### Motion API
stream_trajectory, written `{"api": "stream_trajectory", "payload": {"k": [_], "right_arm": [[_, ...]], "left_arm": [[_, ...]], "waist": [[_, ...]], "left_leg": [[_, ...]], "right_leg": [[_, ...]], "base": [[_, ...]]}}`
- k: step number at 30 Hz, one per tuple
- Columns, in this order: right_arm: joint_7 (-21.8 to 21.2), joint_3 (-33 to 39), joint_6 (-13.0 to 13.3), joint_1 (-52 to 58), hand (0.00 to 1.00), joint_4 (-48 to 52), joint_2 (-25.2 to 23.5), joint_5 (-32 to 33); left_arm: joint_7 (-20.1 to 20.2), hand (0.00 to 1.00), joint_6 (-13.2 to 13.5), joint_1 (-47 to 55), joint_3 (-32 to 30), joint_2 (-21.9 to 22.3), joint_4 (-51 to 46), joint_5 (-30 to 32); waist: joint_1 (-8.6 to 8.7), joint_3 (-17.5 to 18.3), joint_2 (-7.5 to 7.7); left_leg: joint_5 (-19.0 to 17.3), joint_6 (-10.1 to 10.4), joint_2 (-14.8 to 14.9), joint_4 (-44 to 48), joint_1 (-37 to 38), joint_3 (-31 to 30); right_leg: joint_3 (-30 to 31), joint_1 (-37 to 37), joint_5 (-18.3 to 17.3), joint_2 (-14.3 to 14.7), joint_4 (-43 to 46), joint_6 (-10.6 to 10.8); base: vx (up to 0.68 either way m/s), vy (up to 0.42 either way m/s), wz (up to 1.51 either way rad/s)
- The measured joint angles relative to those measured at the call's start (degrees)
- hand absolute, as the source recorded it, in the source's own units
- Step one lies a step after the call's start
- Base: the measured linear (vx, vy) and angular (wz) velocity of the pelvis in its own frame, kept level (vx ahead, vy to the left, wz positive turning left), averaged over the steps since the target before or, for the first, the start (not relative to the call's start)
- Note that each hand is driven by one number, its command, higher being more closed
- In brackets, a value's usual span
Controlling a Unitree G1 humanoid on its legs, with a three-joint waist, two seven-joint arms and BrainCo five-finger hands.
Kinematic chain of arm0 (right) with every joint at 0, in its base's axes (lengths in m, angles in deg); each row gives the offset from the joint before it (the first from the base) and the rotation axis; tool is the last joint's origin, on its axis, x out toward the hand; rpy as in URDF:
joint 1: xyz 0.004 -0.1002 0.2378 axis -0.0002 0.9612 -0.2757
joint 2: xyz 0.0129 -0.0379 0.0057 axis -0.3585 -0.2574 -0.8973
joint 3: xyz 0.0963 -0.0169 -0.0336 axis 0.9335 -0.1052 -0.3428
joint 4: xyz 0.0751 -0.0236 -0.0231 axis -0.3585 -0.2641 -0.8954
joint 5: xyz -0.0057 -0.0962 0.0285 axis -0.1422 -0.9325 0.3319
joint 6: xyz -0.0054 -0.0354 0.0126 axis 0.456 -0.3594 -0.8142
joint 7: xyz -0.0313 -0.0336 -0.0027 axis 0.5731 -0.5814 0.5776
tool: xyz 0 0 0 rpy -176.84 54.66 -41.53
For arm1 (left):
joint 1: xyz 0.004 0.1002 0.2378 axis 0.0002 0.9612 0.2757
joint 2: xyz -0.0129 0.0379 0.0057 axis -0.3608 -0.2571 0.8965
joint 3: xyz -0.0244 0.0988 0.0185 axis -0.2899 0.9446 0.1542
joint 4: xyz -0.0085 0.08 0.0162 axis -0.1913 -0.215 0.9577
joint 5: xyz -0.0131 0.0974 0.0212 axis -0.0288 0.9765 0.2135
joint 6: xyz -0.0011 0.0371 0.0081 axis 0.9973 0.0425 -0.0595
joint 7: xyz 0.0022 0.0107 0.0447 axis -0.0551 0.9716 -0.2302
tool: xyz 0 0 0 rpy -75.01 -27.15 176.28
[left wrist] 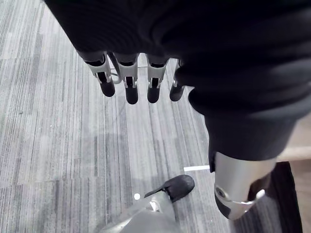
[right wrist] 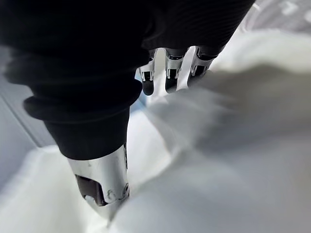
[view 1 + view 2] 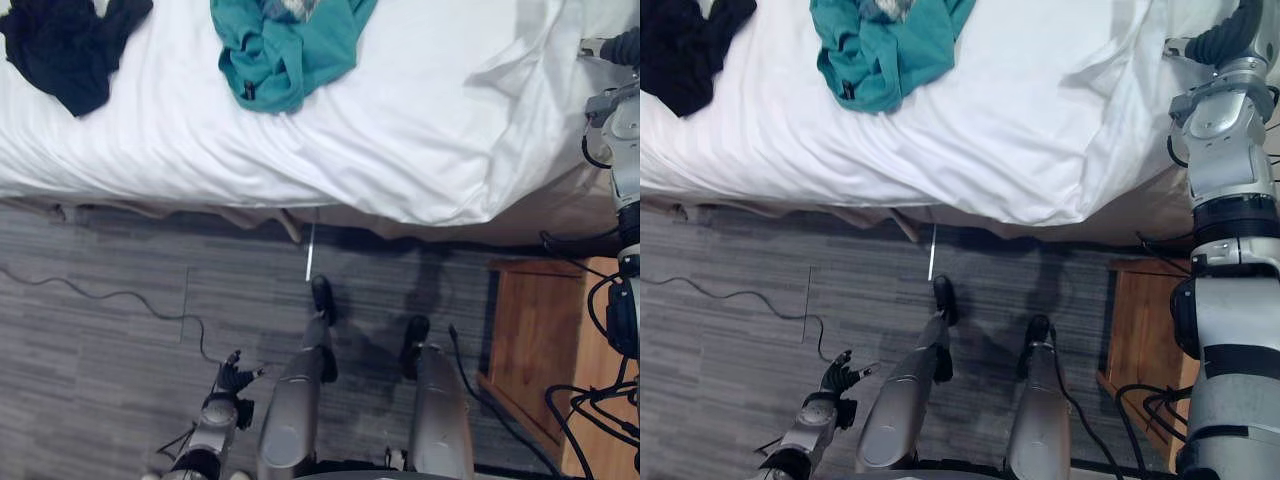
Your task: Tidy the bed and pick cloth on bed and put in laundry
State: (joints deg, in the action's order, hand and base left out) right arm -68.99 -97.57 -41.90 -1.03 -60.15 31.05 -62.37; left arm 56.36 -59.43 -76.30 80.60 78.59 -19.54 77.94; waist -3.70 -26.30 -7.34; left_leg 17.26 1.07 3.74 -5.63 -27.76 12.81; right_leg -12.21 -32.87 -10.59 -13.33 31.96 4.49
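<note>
Fingers, left hand (image 3: 232,378): straight and loose, thumb apart, nothing in them; the hand hangs low over the floor, well short of the bed.
Fingers, right hand (image 2: 169,73): stretched out straight with the thumb held off to one side; the tips are at a raised fold of the white sheet, and nothing is clasped.
Bed (image 3: 420,130): covered in a white sheet, smooth on the left and rumpled into folds at the right corner.
Floor (image 3: 100,380): grey striped carpet.
Wooden cabinet (image 3: 530,330): low, standing on the floor off the bed's right corner.
Teal cloth (image 3: 285,50): bunched on the bed near the middle, far from both hands.
Black cloth (image 3: 65,45): crumpled on the bed at the far left.
White strip (image 3: 310,250): on the floor, just below the bed's edge.
</note>
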Motion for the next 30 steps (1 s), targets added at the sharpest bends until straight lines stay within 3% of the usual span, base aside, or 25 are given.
{"api": "stream_trajectory", "payload": {"k": [6,11,13,17,18,22,24,30], "right_arm": [[-0.78,-0.03,1.06,-1.56,1.00,-2.00,1.00,3.07],[-2.02,0.33,1.09,3.77,1.00,0.84,0.23,4.29],[-2.77,2.22,1.09,8.79,1.00,4.10,0.17,4.74],[-3.14,12.95,1.37,22.99,1.00,10.44,-1.74,5.39],[-3.25,16.00,1.66,26.67,0.00,10.43,-2.60,5.92],[-4.59,23.88,2.79,33.85,0.00,11.53,-6.39,7.71],[-4.89,30.41,2.73,36.96,0.00,9.32,-9.39,9.21],[-5.06,42.62,1.65,39.12,0.00,6.25,-14.98,14.94]], "left_arm": [[0.00,0.00,0.00,-2.71,0.53,0.81,0.87,-1.23],[0.19,0.00,-0.07,-2.55,0.50,2.00,0.86,-1.20],[0.27,0.00,-0.08,-1.98,0.48,2.04,0.68,-1.16],[0.55,0.00,-0.13,0.84,0.39,1.81,-2.38,-0.87],[0.84,0.00,-0.16,1.61,0.40,1.70,-2.71,-0.63],[2.11,0.00,-0.97,3.99,0.43,1.63,-2.72,0.13],[3.03,0.00,-1.58,6.54,0.41,1.68,-2.66,0.12],[3.81,0.00,-2.42,8.98,-1.97,2.28,-1.82,0.10]], "waist": [[-0.29,-1.48,-0.61],[0.73,-1.54,-0.49],[1.47,-1.69,-0.17],[3.44,-1.64,0.89],[3.98,-1.44,1.47],[4.41,0.35,2.91],[4.37,3.78,3.84],[4.30,7.39,4.14]], "left_leg": [[-1.61,-0.51,0.51,6.01,-2.66,0.77],[-1.73,-0.08,1.48,3.84,1.45,2.66],[-1.56,0.11,1.43,2.44,5.00,2.94],[-1.52,0.26,1.16,0.22,11.57,2.91],[-1.51,0.25,1.01,0.19,13.05,2.91],[-2.18,1.04,0.90,0.13,16.41,2.37],[-2.42,1.37,0.97,0.15,17.36,1.36],[-3.06,2.19,0.74,0.07,20.93,1.19]], "right_leg": [[0.77,-1.04,-0.75,-0.78,1.98,-0.19],[1.15,2.12,-0.77,0.15,0.87,-0.24],[0.91,5.52,-0.73,0.29,-0.31,-0.18],[-0.10,13.36,-0.18,0.71,-4.59,0.73],[-0.27,15.46,-0.06,0.72,-5.78,0.93],[-1.20,20.34,0.01,0.91,-8.66,1.09],[-2.48,23.08,0.04,1.20,-10.91,1.13],[-3.57,28.98,0.83,1.55,-15.85,2.02]], "base": [[-0.03,-0.042,0.00],[-0.03,-0.079,-0.10],[0.04,-0.065,-0.06],[0.06,-0.054,0.00],[0.09,-0.069,-0.03],[0.10,-0.083,0.04],[0.13,-0.091,0.20],[0.09,-0.047,0.06]]}}
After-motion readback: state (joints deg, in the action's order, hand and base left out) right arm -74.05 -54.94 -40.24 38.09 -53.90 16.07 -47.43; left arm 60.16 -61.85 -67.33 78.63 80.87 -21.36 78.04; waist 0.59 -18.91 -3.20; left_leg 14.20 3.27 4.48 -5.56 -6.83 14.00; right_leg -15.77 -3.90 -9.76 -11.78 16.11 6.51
